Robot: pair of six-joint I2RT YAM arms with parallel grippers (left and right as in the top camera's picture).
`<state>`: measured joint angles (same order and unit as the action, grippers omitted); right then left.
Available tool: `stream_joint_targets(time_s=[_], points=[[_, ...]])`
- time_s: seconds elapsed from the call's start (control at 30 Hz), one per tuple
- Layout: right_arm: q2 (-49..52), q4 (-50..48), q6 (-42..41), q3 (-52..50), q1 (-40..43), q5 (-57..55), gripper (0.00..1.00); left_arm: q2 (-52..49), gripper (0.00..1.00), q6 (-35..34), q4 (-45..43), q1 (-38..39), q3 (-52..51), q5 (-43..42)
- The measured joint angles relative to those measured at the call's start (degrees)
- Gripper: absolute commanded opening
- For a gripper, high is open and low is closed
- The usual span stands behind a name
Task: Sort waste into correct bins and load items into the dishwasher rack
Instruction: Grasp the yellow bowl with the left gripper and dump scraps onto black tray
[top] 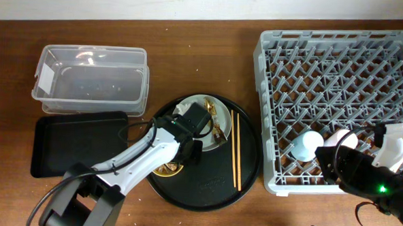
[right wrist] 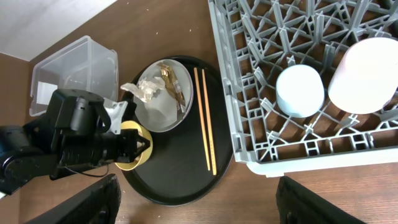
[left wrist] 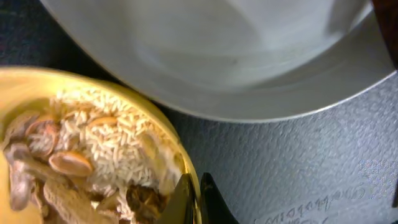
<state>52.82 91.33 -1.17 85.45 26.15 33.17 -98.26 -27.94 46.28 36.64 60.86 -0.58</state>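
My left gripper (left wrist: 194,200) is shut on the rim of the small yellow bowl (left wrist: 81,155), which holds rice and brownish food scraps. The bowl (top: 166,169) sits on the round black tray beside the grey-green plate (top: 211,124). The plate (right wrist: 163,102) carries crumpled white tissue (right wrist: 144,91) and a gold-brown wrapper (right wrist: 172,84). The wooden chopsticks (top: 235,148) lie on the tray to its right. The blue cup (top: 305,146) and pink cup (top: 341,141) stand upside down in the grey rack (top: 339,71). My right gripper (right wrist: 199,198) is open and empty, above the rack's front corner.
The clear tub (top: 90,77) stands at the back left, with the shallow black rectangular tray (top: 77,145) just in front of it. The round black tray (top: 208,188) lies between these bins and the rack. The left arm crosses the tray's left side.
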Motion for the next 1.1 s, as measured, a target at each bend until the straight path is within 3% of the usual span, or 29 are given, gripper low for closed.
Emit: stream_joint_targets(time_s=[0.07,0.17,0.23,0.3,0.47,0.6,0.7,0.8,0.93,1.03,1.1], points=[[0.0,0.0,0.1,0.0,0.0,0.0,0.81,2.0,0.01,0.1,2.5,-0.5,0.0,-0.8],[0.0,0.0,0.1,0.0,0.0,0.2,0.8,13.5,0.0,3.7,4.0,-6.4,0.0,-9.8],[0.0,0.0,0.2,0.0,0.0,0.2,0.8,20.4,0.01,7.4,4.7,-14.4,0.1,-16.9],[0.0,0.0,0.1,0.0,0.0,0.2,0.8,23.8,0.0,14.8,8.2,-27.8,0.5,-27.2],[0.0,0.0,0.1,0.0,0.0,0.2,0.8,15.2,0.0,36.2,11.4,-54.1,-0.5,-48.1],[0.0,-0.1,0.1,0.0,0.0,0.2,0.8,1.8,0.0,49.7,13.2,-66.5,-1.2,-64.9],[0.0,-0.1,0.1,0.0,0.0,0.2,0.8,-6.3,0.0,56.5,15.5,-70.1,-1.4,-78.5],[0.0,-0.1,0.1,0.0,0.0,0.2,0.8,-7.8,0.0,58.7,16.0,-70.1,-1.5,-85.0],[0.0,-0.1,0.2,-0.1,0.0,0.2,0.8,-7.8,0.0,61.0,19.2,-70.1,-1.5,-87.1],[0.0,0.0,0.2,0.0,0.0,0.2,0.8,-7.8,0.0,64.1,25.3,-70.6,-1.5,-87.3],[0.0,-0.1,0.1,-0.1,0.0,0.2,0.8,-7.6,0.0,69.8,34.2,-70.6,-1.5,-86.4]])
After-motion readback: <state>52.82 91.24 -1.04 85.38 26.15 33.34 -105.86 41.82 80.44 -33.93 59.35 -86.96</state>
